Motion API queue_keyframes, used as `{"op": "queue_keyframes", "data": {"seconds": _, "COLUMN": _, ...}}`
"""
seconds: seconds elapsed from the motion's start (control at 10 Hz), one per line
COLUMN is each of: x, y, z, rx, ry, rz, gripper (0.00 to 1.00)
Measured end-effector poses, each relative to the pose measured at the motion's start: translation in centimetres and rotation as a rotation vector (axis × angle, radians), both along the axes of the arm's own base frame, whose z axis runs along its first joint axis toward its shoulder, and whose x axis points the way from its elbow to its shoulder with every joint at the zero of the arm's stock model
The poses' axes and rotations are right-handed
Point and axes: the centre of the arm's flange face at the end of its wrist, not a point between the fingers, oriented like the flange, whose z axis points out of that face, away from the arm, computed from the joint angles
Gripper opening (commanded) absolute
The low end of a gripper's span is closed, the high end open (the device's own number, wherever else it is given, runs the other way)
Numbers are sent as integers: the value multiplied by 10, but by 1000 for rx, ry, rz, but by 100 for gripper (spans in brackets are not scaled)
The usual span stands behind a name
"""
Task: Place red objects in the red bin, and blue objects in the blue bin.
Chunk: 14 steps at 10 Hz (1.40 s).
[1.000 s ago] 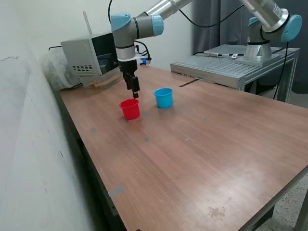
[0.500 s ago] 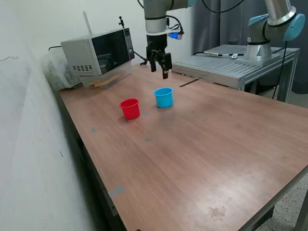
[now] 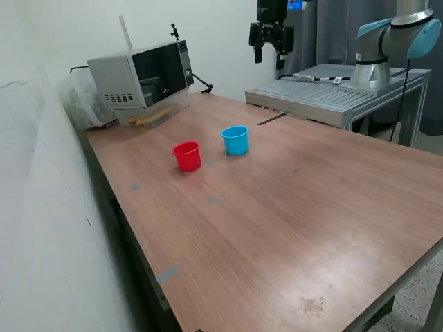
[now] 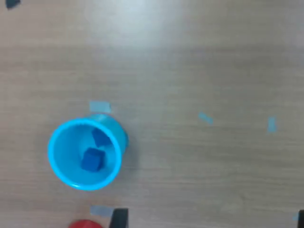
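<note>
1. Since it left the red bin (image 3: 187,155) a second ago, the gripper (image 3: 271,52) is high, jaws apart, empty.
2. Two blue objects (image 4: 91,159) lie inside the blue bin (image 4: 71,178) (sorting seems finished).

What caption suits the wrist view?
Two dark blue cubes lie inside the light blue cup on the wooden table.

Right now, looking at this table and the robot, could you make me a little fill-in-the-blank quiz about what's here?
1. The light blue cup holds ____ dark blue cubes.
2. In the exterior view, the red cup stands to the ____ of the light blue cup.
3. The gripper hangs high above the table, holding ____.
4. The boxy appliance at the table's far corner is a ____.

Missing words: two; left; nothing; microwave
</note>
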Motion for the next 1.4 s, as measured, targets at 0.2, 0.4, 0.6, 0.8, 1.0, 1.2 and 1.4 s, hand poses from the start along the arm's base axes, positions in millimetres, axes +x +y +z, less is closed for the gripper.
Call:
{"op": "queue_keyframes", "data": {"seconds": 0.2, "x": 41, "y": -1, "z": 31, "rx": 2, "ry": 47, "rz": -4, "gripper": 100}}
{"op": "queue_keyframes", "data": {"seconds": 0.4, "x": 75, "y": -4, "z": 55, "rx": 5, "ry": 89, "rz": -1, "gripper": 100}}
{"op": "queue_keyframes", "data": {"seconds": 0.6, "x": 99, "y": -7, "z": 65, "rx": 6, "ry": 103, "rz": 1, "gripper": 100}}
{"op": "queue_keyframes", "data": {"seconds": 0.8, "x": 116, "y": -8, "z": 62, "rx": 4, "ry": 63, "rz": 1, "gripper": 100}}
{"op": "queue_keyframes", "data": {"seconds": 1.0, "x": 130, "y": -8, "z": 53, "rx": 0, "ry": -27, "rz": 3, "gripper": 100}}
{"op": "queue_keyframes", "data": {"seconds": 1.2, "x": 140, "y": -7, "z": 47, "rx": -3, "ry": -94, "rz": 3, "gripper": 100}}
{"op": "queue_keyframes", "data": {"seconds": 1.4, "x": 145, "y": -7, "z": 44, "rx": -4, "ry": -124, "rz": 2, "gripper": 100}}
